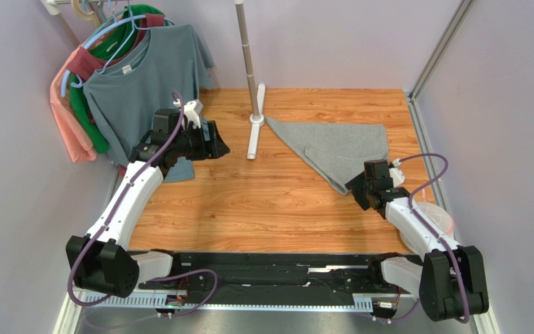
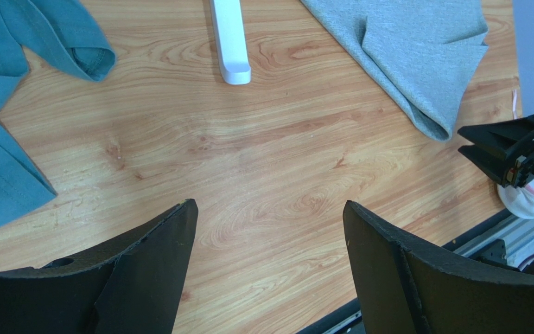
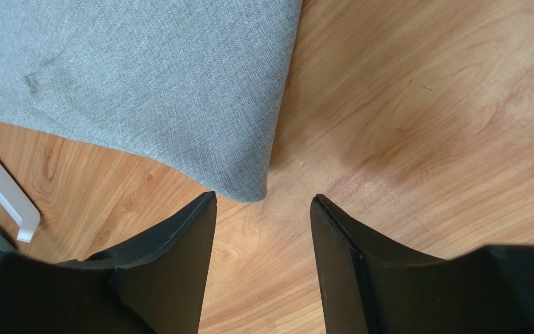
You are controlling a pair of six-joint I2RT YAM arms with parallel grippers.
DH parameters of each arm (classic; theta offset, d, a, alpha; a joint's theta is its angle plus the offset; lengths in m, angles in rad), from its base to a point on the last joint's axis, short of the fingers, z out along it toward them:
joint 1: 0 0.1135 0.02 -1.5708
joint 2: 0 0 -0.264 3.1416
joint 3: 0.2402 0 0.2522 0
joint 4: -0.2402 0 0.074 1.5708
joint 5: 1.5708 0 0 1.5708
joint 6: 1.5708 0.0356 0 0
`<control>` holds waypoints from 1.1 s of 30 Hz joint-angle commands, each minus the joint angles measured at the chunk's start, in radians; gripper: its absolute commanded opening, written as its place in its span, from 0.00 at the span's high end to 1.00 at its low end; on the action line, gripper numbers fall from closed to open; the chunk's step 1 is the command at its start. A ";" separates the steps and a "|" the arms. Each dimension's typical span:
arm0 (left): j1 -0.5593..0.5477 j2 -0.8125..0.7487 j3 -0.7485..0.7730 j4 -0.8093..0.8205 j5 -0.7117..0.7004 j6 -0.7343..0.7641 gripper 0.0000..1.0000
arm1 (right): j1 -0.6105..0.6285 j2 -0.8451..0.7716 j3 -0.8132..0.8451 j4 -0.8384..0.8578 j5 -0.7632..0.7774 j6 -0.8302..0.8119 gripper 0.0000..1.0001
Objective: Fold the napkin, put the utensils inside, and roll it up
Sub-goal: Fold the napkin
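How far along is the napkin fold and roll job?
Done: the napkin lies folded into a triangle. In hand: the right gripper hangs open at its near corner, gripping nothing; the left gripper is open above the wooden table. Left: no fork in view, nothing rolled yet.

napkin (image 1: 336, 147) lies on table (image 1: 263, 202), right of stand (image 1: 256, 129).

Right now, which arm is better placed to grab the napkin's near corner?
Right, probably. The right hand, open, is at the napkin's near corner; the left hand, also open, is by the shirt.
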 commanded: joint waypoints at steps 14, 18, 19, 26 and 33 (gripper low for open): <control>0.003 0.002 0.004 0.031 0.013 -0.009 0.14 | -0.021 0.108 -0.031 0.202 0.011 0.023 0.49; 0.005 0.004 0.004 0.031 0.013 -0.009 0.15 | -0.021 0.130 -0.029 0.207 0.026 0.020 0.52; 0.003 0.004 0.002 0.031 0.014 -0.009 0.14 | -0.021 0.134 -0.029 0.208 0.029 0.020 0.54; 0.003 0.005 0.002 0.029 0.017 -0.011 0.14 | -0.023 0.165 -0.038 0.222 0.040 0.015 0.64; 0.003 0.008 0.002 0.034 0.028 -0.011 0.15 | -0.023 0.193 -0.046 0.251 0.057 0.015 0.69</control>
